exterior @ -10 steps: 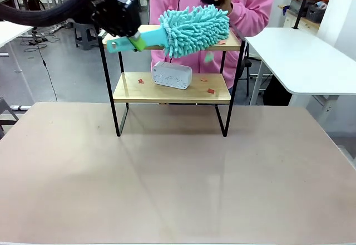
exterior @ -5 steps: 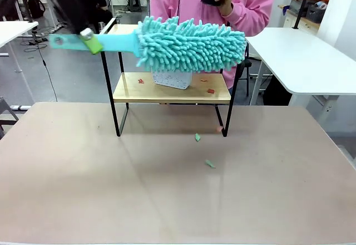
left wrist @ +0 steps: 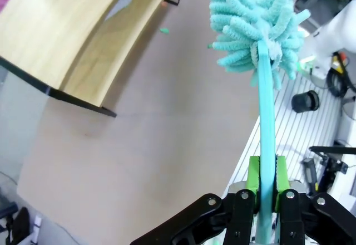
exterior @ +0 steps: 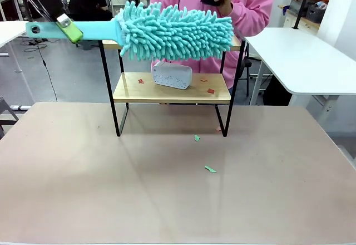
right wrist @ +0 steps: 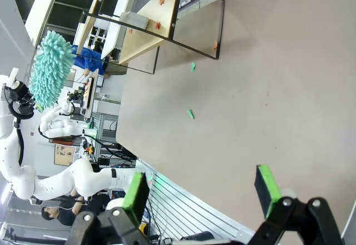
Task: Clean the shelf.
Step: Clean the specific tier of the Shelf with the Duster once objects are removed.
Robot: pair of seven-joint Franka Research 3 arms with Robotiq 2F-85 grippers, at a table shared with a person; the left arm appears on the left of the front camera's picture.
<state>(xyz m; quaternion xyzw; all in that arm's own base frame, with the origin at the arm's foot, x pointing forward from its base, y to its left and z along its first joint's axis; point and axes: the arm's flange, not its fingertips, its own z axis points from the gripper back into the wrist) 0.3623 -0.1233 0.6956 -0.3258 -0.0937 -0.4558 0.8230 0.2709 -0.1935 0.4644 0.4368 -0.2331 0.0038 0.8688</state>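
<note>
— What's hard to make out?
— The left gripper is mostly cut off at the front view's top-left corner. Its wrist view shows the jaws clamped tight on the handle of the duster. The fluffy head, out past the fingertips, hides most of the top board of the shelf, which stands beyond and below it.

— And around it?
— A white box sits on the lower board under the head, with red scraps nearby. Two green scraps lie lower still on the table. A person stands behind. The right gripper is spread wide, holding nothing.

— Any change?
— Half a second ago the head hung lower, covering the box's top. Now it is higher and nearer the left gripper's side.
</note>
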